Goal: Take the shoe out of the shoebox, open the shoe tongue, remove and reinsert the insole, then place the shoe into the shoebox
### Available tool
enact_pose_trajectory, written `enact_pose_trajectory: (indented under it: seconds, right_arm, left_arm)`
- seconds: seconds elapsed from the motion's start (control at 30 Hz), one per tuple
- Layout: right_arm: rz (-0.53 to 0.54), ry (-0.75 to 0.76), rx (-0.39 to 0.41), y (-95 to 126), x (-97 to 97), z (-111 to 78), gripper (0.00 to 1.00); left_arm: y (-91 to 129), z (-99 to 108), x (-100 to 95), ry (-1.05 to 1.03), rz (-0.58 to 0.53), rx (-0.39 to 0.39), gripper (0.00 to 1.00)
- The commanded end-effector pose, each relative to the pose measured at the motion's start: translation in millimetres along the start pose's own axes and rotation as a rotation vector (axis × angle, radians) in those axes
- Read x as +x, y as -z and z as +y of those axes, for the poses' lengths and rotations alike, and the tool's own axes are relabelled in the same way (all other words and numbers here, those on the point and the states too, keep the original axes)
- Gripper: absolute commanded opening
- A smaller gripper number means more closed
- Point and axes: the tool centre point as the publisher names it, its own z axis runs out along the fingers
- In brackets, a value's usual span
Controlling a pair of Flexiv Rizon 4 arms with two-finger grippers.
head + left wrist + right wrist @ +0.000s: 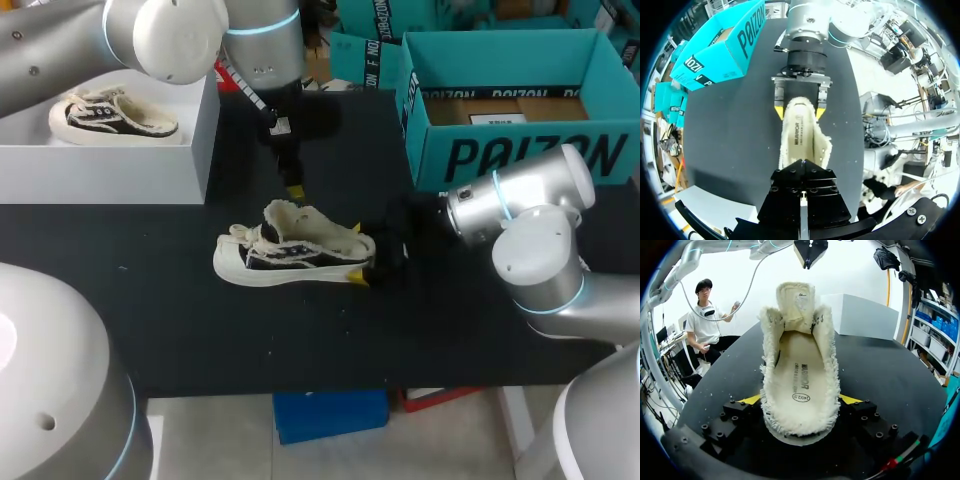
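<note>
On the table (150, 300), the right gripper (799, 111) clamps the heel of a seemingly light, floppy shoe (290, 255), while the left gripper (293, 187), closed on nothing, should pinch its thin insole (799, 382).

Two shoes: shoe (295, 255) on table (200, 320), other shoe (112, 113) on white box (150, 165). Several teal shoeboxes (520, 160). One insole (800, 380). Two grippers: left gripper (293, 188), right gripper (801, 399).

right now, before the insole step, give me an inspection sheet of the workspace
surface: black table
job's things: shoe upright mid-table, tongue raised, insole in; teal shoebox open beyond it
clutter: second shoe on white box
tools: right tool shut on shoe's heel; left tool above the tongue
cables: nothing seen on the table
surroundings: seated person, shelves
</note>
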Motion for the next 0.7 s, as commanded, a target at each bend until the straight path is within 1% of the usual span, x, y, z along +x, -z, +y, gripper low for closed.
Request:
enact_pose_trajectory:
  seconds: [0.03,0.1,0.4,0.7]
  right_arm:
    - [0.001,-0.001,0.001,-2,-0.5,-2.9,0.0]
    - [0.001,-0.001,0.001,-2,-0.5,-2.9,0.0]
    - [0.001,-0.001,0.001,-2,-0.5,-2.9,0.0]
    - [0.001,-0.001,0.001,-2,-0.5,-2.9,0.0]
  left_arm:
    - [-1,0,-0.6,-0.001,0.0,0.0,0.0]
    - [-1,0,-0.6,-0.001,0.0,0.0,0.0]
    - [-17,1,-2.4,-0.037,0.031,0.026,0.0]
    - [-33,-3,0.7,-0.076,0.042,0.019,0.0]
